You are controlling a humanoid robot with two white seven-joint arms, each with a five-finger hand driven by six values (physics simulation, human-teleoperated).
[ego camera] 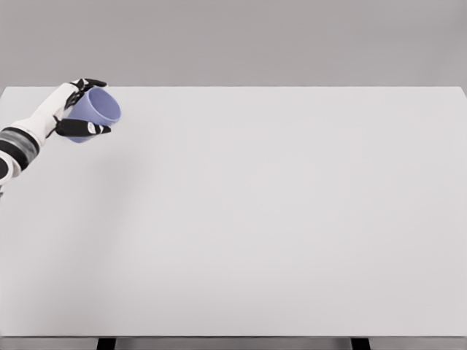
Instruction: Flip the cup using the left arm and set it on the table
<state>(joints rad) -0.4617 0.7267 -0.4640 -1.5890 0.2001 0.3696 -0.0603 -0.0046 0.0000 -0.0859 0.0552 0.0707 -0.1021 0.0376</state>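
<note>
A white robot arm reaches in from the left edge, its left robot hand (73, 109) wrapped around a pale blue-violet cup (96, 113) at the far left corner of the wide white tabletop (277, 219). The dark-tipped fingers (89, 83) curl over the top of the cup while the thumb (84, 128) presses along its underside, pinching it between them. The cup is tilted, its open mouth turned up and to the right, and whether it touches the surface cannot be told.
</note>
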